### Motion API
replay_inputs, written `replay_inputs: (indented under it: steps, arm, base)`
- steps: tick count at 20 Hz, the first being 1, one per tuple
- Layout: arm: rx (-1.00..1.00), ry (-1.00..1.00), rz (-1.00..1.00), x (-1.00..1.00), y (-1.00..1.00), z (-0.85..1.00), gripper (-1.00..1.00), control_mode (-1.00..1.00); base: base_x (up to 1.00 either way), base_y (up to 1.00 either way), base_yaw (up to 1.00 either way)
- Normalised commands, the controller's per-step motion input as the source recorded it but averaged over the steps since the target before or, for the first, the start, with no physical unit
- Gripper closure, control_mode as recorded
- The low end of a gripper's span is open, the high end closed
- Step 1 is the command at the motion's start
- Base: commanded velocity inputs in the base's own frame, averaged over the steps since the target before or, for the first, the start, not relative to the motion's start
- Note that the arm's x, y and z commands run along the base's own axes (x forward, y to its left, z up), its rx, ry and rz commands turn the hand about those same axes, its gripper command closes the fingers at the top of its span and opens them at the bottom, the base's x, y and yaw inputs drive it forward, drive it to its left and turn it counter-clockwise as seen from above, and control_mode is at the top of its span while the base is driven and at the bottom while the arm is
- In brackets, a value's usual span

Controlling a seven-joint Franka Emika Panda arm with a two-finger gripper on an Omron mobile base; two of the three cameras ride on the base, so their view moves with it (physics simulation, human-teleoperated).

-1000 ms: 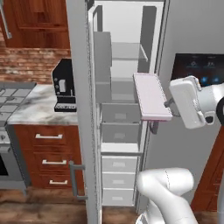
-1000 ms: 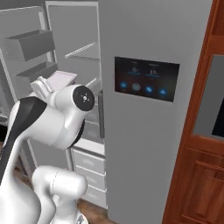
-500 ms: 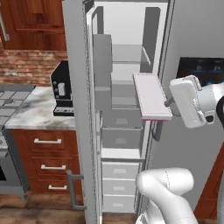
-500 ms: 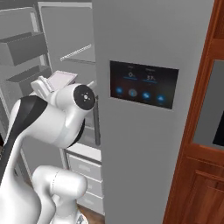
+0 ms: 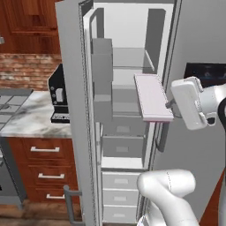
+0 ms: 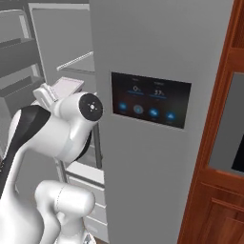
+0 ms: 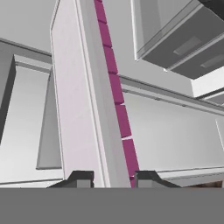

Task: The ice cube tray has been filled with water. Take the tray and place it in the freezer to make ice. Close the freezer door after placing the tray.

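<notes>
Fingers (image 7: pixel 85 178) pinching near edge of ice cube tray (image 5: pixel 152 97), kept level, presumably to hold water in. Tray poised in front of open freezer (image 5: pixel 126 66). Freezer door (image 5: pixel 73 114) swung wide at left, leaving entry free.

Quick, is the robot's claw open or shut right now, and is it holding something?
Gripper: shut on the ice cube tray, gripping its near edge in front of the open freezer.
</notes>
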Motion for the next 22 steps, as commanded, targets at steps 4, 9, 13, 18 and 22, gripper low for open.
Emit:
replay_inputs:
  steps: [4,9,13,18,22]
  arm:
    - [0.0,0.0,0.0,0.0,0.0,0.0,1.0,1.0]
    - [0.0,0.0,0.0,0.0,0.0,0.0,1.0,1.0]
    - [0.0,0.05,-0.01,-0.08,0.0,0.29,1.0,-1.0]
    - [-0.06,0.05,-0.03,0.0,0.0,0.39,1.0,-1.0]
    - [-0.1,0.1,0.0,0.05,0.06,0.37,1.0,-1.0]
  base:
    - [0.07,0.0,0.04]
    - [0.0,0.0,0.01]
    - [0.0,0.0,0.0]
    - [0.0,0.0,0.0]
    - [0.0,0.0,0.0]
